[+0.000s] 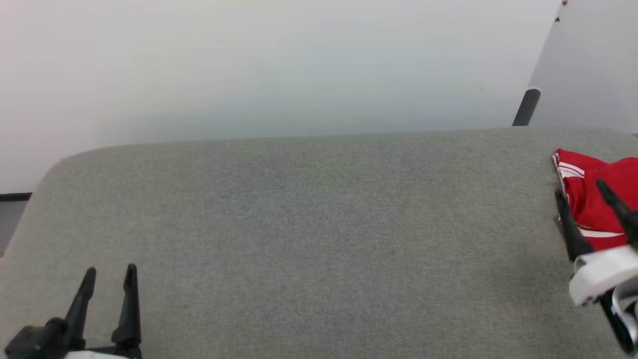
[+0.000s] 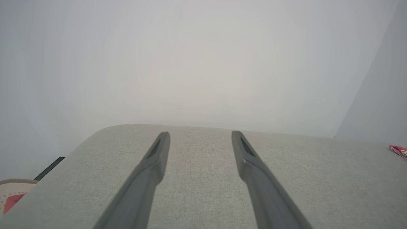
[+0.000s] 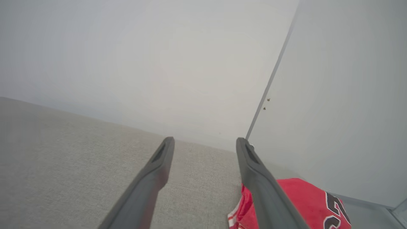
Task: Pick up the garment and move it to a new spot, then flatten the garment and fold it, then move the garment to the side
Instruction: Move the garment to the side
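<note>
The garment [image 1: 593, 199], red with red-white striped trim, lies folded at the right edge of the grey fabric-covered table [image 1: 319, 224]. My right gripper [image 1: 583, 194] is open over its left part, one finger along its left edge and the other above the red cloth. In the right wrist view, the right gripper [image 3: 205, 141] stands open, and the garment [image 3: 302, 200] with its black white-outlined numerals [image 3: 335, 206] lies beside and under the right-hand finger. My left gripper [image 1: 110, 271] is open at the table's near left, nothing between its fingers [image 2: 152, 165]. A sliver of the garment [image 2: 399, 150] shows far right.
A pale wall runs behind the table, with a grey panel and a dark post [image 1: 526, 107] at the back right corner. A beige perforated basket [image 2: 12, 187] holding a small red cloth [image 2: 12, 201] sits off the table's left end.
</note>
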`<state>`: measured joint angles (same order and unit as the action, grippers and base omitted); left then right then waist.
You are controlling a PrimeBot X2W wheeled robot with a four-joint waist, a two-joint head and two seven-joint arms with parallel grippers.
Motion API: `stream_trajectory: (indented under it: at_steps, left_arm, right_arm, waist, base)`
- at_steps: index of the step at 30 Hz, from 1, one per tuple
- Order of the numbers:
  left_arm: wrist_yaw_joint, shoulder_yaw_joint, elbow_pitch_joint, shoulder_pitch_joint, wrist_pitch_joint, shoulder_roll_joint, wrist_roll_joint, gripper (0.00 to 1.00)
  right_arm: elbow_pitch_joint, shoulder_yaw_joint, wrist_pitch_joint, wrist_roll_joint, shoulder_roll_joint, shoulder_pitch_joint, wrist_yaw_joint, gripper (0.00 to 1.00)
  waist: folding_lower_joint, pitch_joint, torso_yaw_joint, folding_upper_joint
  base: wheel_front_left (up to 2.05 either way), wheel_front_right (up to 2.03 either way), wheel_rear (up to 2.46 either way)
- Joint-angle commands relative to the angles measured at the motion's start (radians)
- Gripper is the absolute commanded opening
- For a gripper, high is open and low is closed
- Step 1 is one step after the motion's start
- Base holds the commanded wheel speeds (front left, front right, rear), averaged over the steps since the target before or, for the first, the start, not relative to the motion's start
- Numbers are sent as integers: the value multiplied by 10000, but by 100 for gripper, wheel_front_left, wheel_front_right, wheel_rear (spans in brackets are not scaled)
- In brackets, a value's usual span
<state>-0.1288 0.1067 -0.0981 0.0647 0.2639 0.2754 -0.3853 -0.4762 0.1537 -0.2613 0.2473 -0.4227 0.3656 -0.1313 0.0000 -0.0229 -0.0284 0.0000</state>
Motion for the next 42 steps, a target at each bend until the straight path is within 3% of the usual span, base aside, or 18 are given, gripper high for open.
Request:
stream_trajectory:
  at_steps: [1,11,22,42]
  left_arm:
    - [-6,53,49,124,-7,-29,48,100]
    - [-12,611,242,719,-7,-138,419,100]
    - [-15,633,333,1123,-7,-103,251,100]
    - [-16,326,506,1296,-7,43,-19,100]
  right_arm:
    - [138,-110,-42,-81,91,-222,13,100]
    - [2157,-1172,-41,-979,1246,-2560,13,100]
    - [3256,-1519,-42,-1409,2085,-4085,13,100]
    - [3798,-1525,-42,-1614,2445,-4689,13,100]
  waist:
    - [0,-68,84,0]
    - [0,-259,406,0]
    - [0,-324,476,0]
    - [0,-284,324,0]
  base:
    - [0,0,0]
    - [0,0,0]
    - [0,0,0]
    - [0,0,0]
